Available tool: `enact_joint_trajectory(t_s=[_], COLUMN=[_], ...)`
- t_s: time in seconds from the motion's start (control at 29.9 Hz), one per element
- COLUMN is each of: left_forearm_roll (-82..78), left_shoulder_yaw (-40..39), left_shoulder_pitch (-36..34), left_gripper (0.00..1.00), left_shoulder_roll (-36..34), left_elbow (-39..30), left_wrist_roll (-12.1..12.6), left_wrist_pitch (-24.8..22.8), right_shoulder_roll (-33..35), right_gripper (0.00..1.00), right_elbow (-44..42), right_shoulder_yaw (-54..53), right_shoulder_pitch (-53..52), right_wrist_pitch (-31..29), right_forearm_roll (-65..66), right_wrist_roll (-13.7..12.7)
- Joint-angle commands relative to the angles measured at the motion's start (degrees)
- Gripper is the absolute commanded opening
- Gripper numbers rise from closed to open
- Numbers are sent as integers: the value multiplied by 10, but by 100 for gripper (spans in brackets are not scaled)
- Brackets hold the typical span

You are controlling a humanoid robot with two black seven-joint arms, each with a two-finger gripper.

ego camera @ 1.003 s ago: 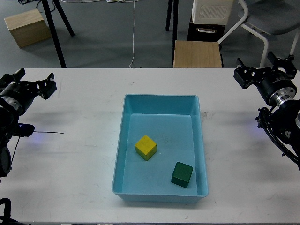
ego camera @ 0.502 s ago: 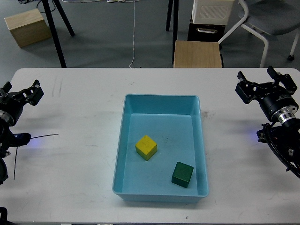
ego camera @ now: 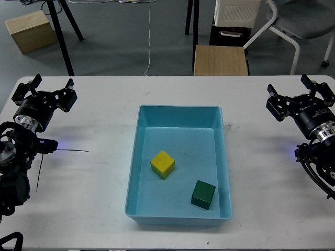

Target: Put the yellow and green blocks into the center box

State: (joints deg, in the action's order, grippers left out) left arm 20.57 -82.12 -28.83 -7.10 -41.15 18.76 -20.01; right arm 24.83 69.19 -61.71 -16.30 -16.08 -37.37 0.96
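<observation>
Head view, near to far. Nearest the viewer, the green block [ego camera: 203, 194], a dark, matte cube with crisp edges, lies in the near right part of the light blue box [ego camera: 179, 113]. Just beyond it and to its left, apart from it, the yellow block [ego camera: 163, 164] sits turned slightly askew on the box floor. Both blocks rest inside the box, midway between the two sets of fingers and well apart from each. The box is a shallow rectangular tray of smooth plastic with rounded corners and sloping walls, standing at the centre of the white table [ego camera: 99, 120], whose surface shows faint scuffs.

At the table's left edge, the left gripper [ego camera: 45, 93] hovers with its two black fingers spread wide and nothing between them; a thin black cable [ego camera: 70, 151] sticks out from the arm above the table, nearer the viewer than those fingers. At the right edge, the right gripper [ego camera: 302, 96] likewise holds its fingers wide apart and empty. Nothing lies between either gripper and the box.

Beyond the table, on grey floor: a wooden stool [ego camera: 220, 60] behind the box, a pale wooden crate [ego camera: 31, 30] far left, black stand legs [ego camera: 62, 31], and a grey chair [ego camera: 303, 21] far right.
</observation>
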Motion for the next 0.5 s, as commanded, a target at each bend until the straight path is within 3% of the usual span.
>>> enact_joint_trajectory(t_s=[0.0,0.17,0.3,0.47], left_forearm_roll=[-3,-32,-57,-97], left_shoulder_yaw=[31,57,69,70], left_shoulder_pitch=[-1,-25,-32,-50], left_gripper=[100,100,100,100], left_shoulder_roll=[13,23,40,69], left_elbow=[-3,-2,-1,-5], left_wrist_roll=[0,-10,-48,-92], left_wrist_pitch=[-17,-12,1,58], right_shoulder_roll=[7,15,16,18], right_gripper=[100,100,100,100], right_elbow=[3,7,6,6], right_shoulder_yaw=[4,5,5,5], right_shoulder_pitch=[2,9,11,11], right_wrist_pitch=[-11,-35,-36,-36], right_forearm_roll=[1,9,13,22], right_wrist_roll=[0,0,0,1])
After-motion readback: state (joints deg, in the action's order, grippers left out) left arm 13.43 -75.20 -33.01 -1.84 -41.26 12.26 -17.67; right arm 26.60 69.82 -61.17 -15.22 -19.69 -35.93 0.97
